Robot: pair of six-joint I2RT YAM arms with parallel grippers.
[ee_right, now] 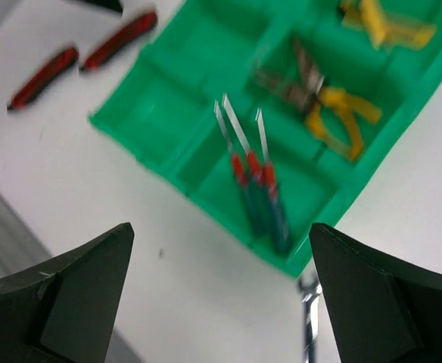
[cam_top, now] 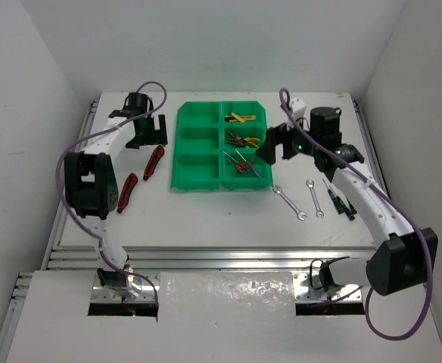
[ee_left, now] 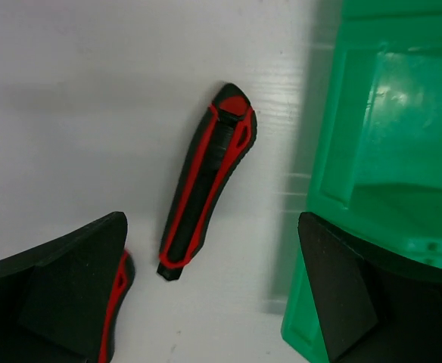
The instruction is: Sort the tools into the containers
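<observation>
The green six-bin tray [cam_top: 198, 147] sits mid-table. Its right column holds a yellow-black tool [cam_top: 241, 117], yellow-handled pliers [cam_top: 244, 139] and three screwdrivers [cam_top: 244, 164]; the left column is empty. Two red-and-black tools [cam_top: 154, 162] [cam_top: 128, 192] lie left of the tray. My left gripper [cam_top: 147, 132] is open and empty above the table at the tray's far left corner; its wrist view shows one red-and-black tool [ee_left: 210, 181] between the fingers [ee_left: 62, 295] and the tray [ee_left: 387, 151]. My right gripper [cam_top: 278, 144] is open and empty over the tray's right edge [ee_right: 221, 302], with the screwdrivers [ee_right: 255, 181] in view.
Two silver wrenches [cam_top: 289, 203] [cam_top: 315, 198] and several dark screwdrivers [cam_top: 338, 198] lie right of the tray. A wrench end [ee_right: 312, 318] shows in the right wrist view. White walls enclose the table on three sides.
</observation>
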